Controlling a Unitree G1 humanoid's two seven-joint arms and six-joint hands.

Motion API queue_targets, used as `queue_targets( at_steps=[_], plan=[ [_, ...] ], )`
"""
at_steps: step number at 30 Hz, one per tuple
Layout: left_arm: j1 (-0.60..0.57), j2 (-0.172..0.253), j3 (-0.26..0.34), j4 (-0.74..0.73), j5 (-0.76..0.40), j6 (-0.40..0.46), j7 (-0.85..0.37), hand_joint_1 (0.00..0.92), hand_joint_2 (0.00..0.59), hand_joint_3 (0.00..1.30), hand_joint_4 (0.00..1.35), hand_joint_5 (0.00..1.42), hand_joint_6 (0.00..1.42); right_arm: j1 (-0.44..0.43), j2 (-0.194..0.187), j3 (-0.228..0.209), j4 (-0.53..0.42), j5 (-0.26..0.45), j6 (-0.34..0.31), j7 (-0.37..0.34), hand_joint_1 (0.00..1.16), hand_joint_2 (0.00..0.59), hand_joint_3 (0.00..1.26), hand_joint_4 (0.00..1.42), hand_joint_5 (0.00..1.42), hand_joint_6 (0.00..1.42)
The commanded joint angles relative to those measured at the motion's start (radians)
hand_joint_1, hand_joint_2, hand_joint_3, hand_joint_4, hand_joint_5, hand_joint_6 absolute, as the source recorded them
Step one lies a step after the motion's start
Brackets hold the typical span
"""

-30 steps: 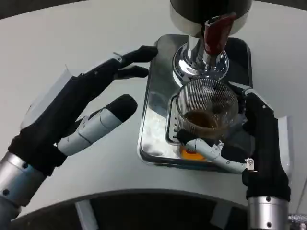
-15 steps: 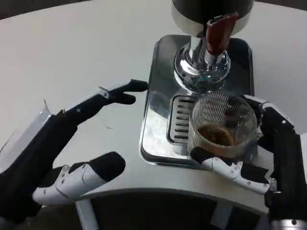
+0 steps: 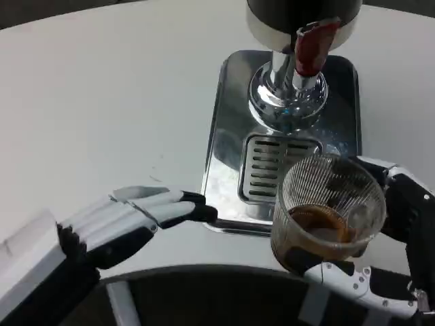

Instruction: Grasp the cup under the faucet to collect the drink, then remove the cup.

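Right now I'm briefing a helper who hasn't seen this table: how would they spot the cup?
Find the shiny steel drip tray under the dispenser's red-handled faucet. Off its near right corner, the right hand holds a ribbed clear plastic cup. It is the only see-through thing here, with brown drink at its bottom.

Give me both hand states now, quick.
Left hand: open, holding nothing.
Right hand: holding the ribbed clear plastic cup of brown drink.
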Motion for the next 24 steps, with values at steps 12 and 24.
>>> queue_targets(
  at_steps=[12,24],
  plan=[
    [0.108,0.051,0.074,0.040,0.014,-0.148,-0.013,0.000,0.090,0.26,0.17,0.23,0.13,0.195,-0.058,-0.043,-0.178,0.146,-0.013,0.139,0.99,0.106,0.81,0.86,1.05,1.09],
    [0.160,0.052,0.109,0.056,0.035,-0.238,-0.007,0.000,0.090,0.26,0.16,0.22,0.11,0.264,-0.069,-0.046,-0.238,0.170,-0.017,0.183,0.99,0.107,0.81,0.86,1.05,1.09]
  ],
)
